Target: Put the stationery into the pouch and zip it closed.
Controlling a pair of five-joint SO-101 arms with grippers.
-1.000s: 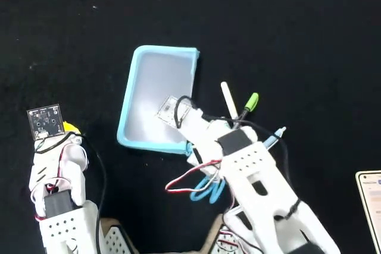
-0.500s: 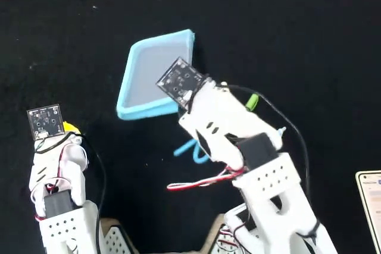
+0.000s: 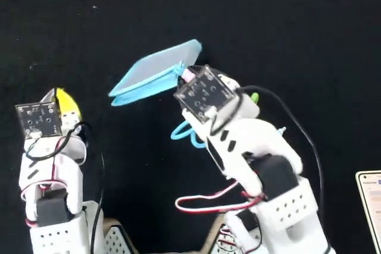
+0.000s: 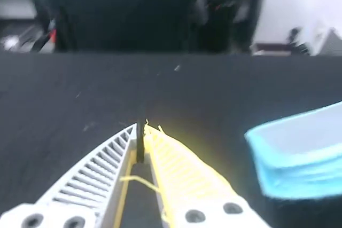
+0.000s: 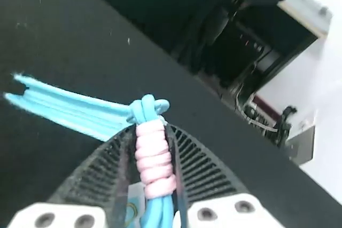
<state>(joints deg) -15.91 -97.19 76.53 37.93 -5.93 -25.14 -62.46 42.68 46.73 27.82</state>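
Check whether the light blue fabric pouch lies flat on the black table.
No, the right gripper holds the pouch by its cord, tilted off the table.

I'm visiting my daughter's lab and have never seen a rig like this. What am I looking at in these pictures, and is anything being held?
These are two small white robot arms standing side by side at a black table. One picture looks down from a fixed camera above. The other two come from a camera on each arm's wrist, looking out along its gripper. The right gripper is shut on a pink and blue pull cord, and the light-blue pouch is held up at a tilt by it. The left gripper is shut with nothing in it, off to one side of the pouch. On the table by the right arm lie a green marker and a blue pen.
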